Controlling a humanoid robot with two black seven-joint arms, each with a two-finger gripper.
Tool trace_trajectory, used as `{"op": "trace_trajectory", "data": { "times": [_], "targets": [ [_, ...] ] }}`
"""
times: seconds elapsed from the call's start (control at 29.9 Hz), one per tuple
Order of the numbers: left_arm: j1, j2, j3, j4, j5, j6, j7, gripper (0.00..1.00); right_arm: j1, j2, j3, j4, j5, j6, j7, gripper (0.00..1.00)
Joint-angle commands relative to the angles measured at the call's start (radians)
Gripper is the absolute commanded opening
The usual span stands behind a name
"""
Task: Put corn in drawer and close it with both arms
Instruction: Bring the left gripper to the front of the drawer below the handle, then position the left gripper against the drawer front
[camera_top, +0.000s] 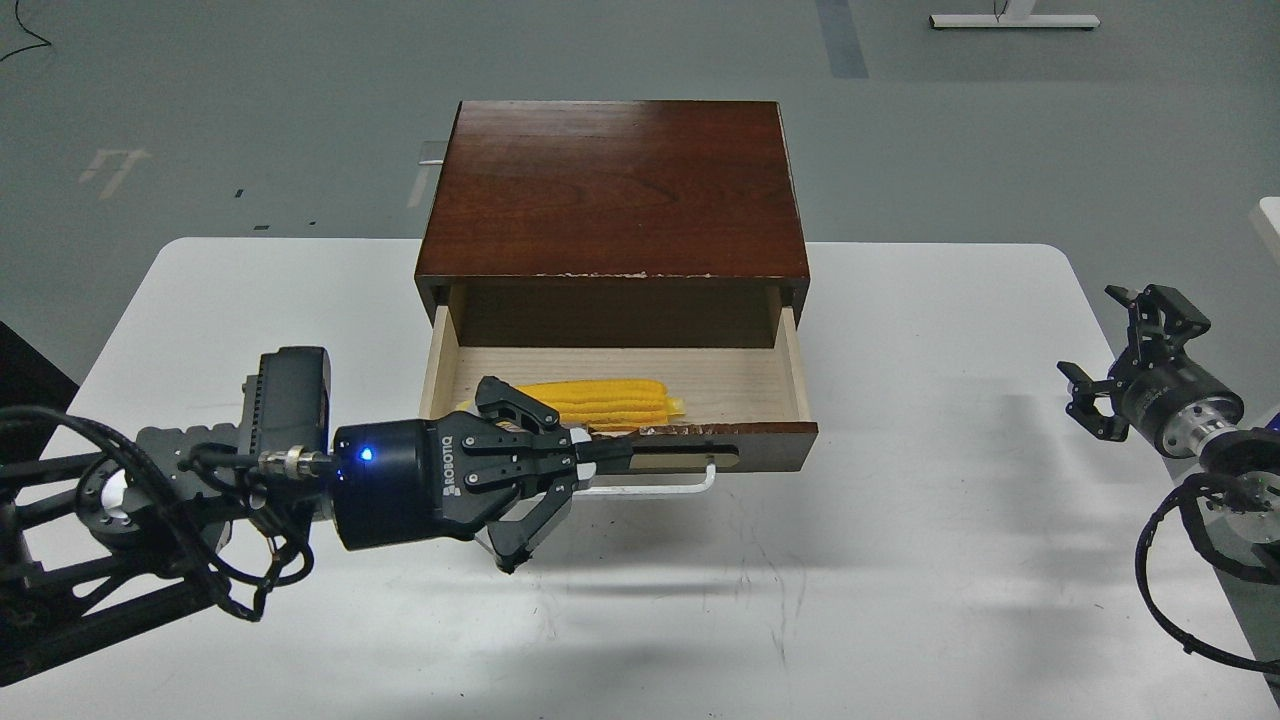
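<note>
While its jaws stand closed and empty, the left gripper (535, 480) sits at the drawer's (770, 440) near-left front edge. Corn (605, 402) lies inside, long axis left-right. Far right over bare bench (900, 560), the right gripper (1125, 355) gapes empty.

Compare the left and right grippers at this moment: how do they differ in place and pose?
The left gripper sits at the drawer front, by the white handle; the right gripper hangs off to the side, away from the drawer. The left points right, the right points left. Only the right is open; both hold nothing.
</note>
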Motion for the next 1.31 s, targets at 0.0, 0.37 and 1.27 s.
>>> {"op": "trace_trajectory", "data": {
  "times": [0.0, 0.37, 1.27],
  "targets": [
    [0.024, -0.008, 0.022, 0.026, 0.047, -0.002, 0.000, 0.00, 0.000, 0.003, 0.000, -0.002, -0.001, 0.000, 0.000, 1.00],
    [0.044, 0.003, 0.025, 0.082, 0.047, -0.091, 0.000, 0.00, 0.000, 0.030, -0.028, -0.032, -0.001, -0.005, 0.000, 1.00],
    [0.119, -0.046, 0.007, 0.131, 0.047, -0.100, 0.000, 0.00, -0.002, 0.076, -0.061, -0.118, -0.001, -0.003, 0.002, 1.00]
  ]
}}
